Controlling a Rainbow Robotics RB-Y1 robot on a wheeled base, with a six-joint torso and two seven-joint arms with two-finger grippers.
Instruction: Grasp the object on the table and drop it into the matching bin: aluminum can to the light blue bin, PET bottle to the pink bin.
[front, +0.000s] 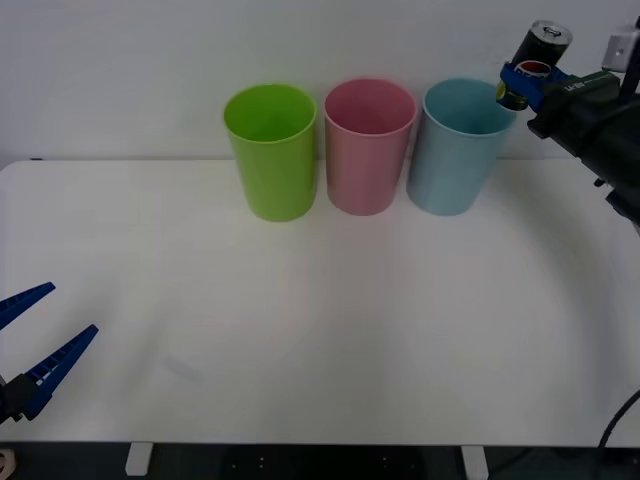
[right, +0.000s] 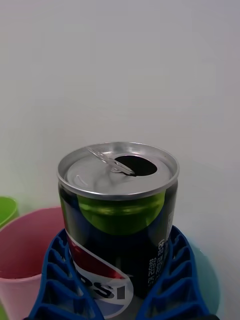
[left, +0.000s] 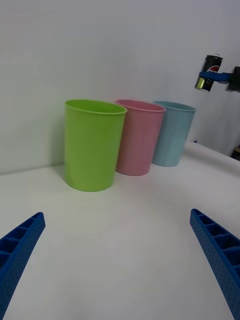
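My right gripper (front: 520, 84) is shut on the aluminum can (front: 541, 46), a small dark can with a silver top, open pull-tab, and yellow-green and red marks (right: 118, 220). It is held in the air, tilted, just above the right side of the light blue bin's rim (front: 455, 150). The blue fingers (right: 55, 280) clamp the can's lower body. The pink bin (front: 368, 148) stands to the left of the light blue one, at the back of the white table (front: 320, 340). My left gripper (front: 70, 310) is held open, well above the table's front left corner.
A lime green bin (front: 271, 152) stands left of the pink bin; the three form a close row near the back wall. From the left wrist view the row runs green bin (left: 92, 145), pink bin (left: 138, 137), light blue bin (left: 173, 133), with the can (left: 210, 72) raised beyond.
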